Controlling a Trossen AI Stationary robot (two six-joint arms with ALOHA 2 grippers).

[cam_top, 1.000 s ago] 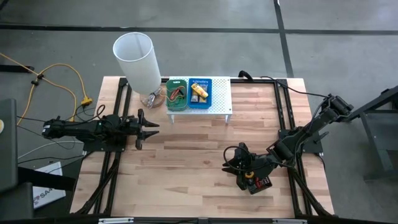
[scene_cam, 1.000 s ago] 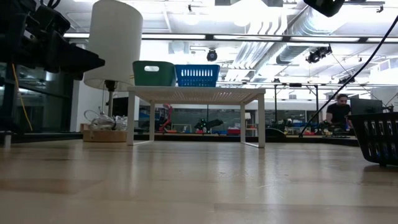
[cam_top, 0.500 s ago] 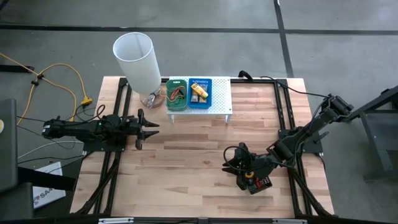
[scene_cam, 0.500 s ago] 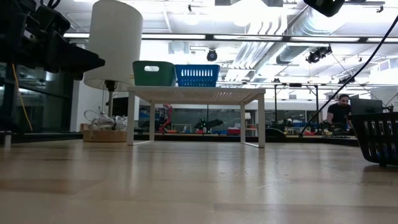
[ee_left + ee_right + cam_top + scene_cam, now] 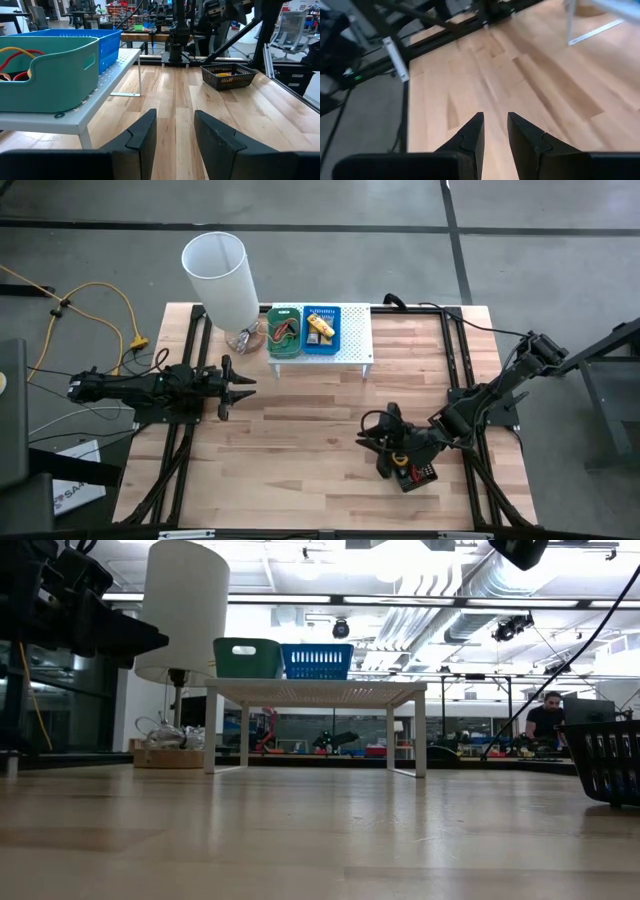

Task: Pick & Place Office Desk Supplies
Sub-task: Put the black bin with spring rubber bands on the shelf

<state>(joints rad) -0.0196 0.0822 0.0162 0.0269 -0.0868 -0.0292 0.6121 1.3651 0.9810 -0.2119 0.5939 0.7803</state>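
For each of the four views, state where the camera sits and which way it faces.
High: overhead, straight down; both arms, left pincer, right pincer over the black tray.
Low: table height, facing the white shelf.
Left wrist: past its open fingers across the tabletop toward the black tray.
Right wrist: past its fingers at bare tabletop.
Shared: high and low show the blue tray.

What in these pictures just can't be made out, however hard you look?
- Green tray on the white perforated shelf: high view shows coloured loops, too small to count; low view's wall hides them.
- Blue slotted tray: yellow-and-white pieces, too small to identify.
- Black mesh basket: the right gripper covers it from above; low view cuts it at the edge.
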